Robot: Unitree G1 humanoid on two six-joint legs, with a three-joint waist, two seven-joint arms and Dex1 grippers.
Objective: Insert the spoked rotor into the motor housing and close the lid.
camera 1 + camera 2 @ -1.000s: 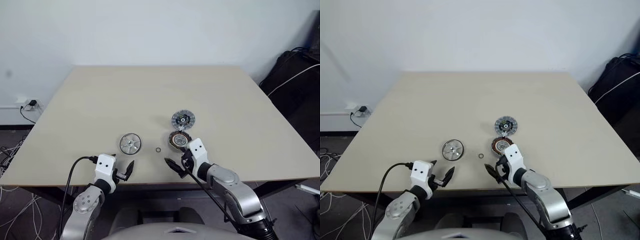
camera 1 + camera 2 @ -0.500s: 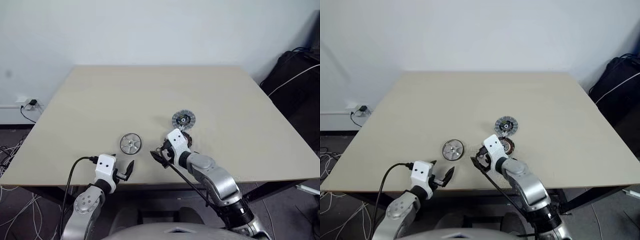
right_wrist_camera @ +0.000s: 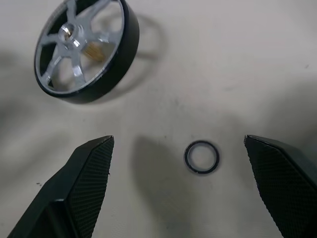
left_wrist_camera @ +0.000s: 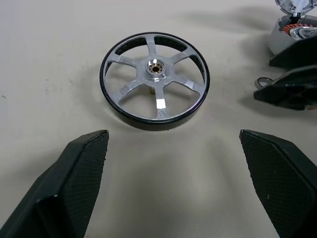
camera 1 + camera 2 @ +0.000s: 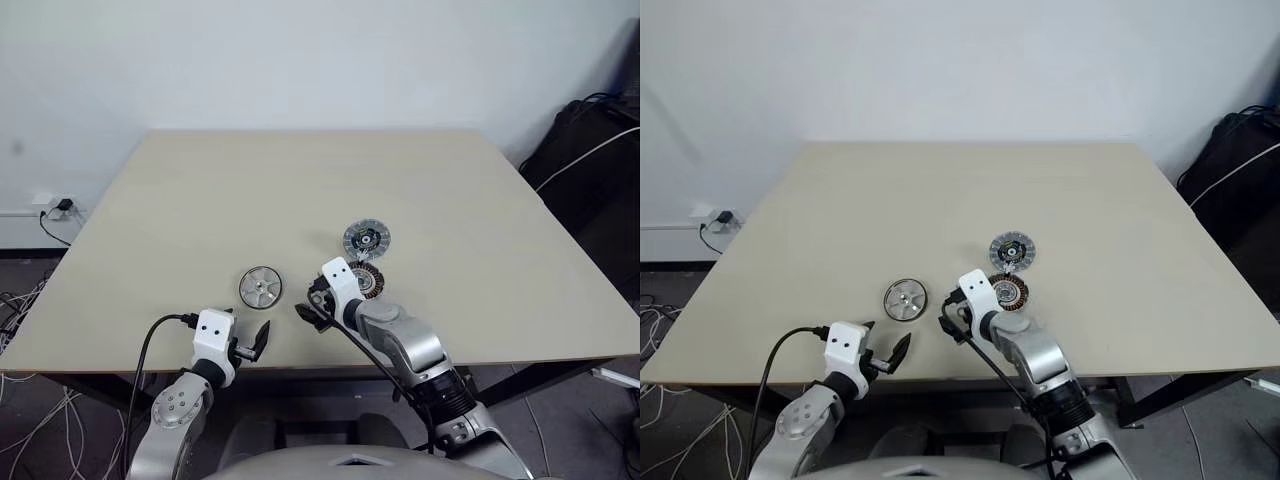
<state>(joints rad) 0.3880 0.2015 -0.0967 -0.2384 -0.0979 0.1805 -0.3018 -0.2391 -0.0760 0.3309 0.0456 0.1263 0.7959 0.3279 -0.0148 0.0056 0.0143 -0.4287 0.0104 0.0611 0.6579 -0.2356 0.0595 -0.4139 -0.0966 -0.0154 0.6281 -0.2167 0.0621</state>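
The spoked rotor (image 5: 261,288) lies flat on the table, a silver wheel with a dark rim, also seen in the left wrist view (image 4: 154,79) and the right wrist view (image 3: 81,49). My left gripper (image 5: 247,342) hovers open near the table's front edge, just short of the rotor and apart from it. My right gripper (image 5: 308,308) is open too, tilted down over a small black ring (image 3: 201,157), between the rotor and the copper-wound motor housing (image 5: 368,282). The housing is partly hidden behind that wrist. The lid (image 5: 367,239) lies flat just beyond the housing.
The beige table (image 5: 300,190) stretches bare behind the parts. A black bag with a white cable (image 5: 590,150) sits off the table's right side. Loose cables lie on the floor at the left (image 5: 20,310).
My right gripper has swung left and forward, from beside the motor housing to over the small ring, covering part of the housing. The left gripper and the parts have stayed put.
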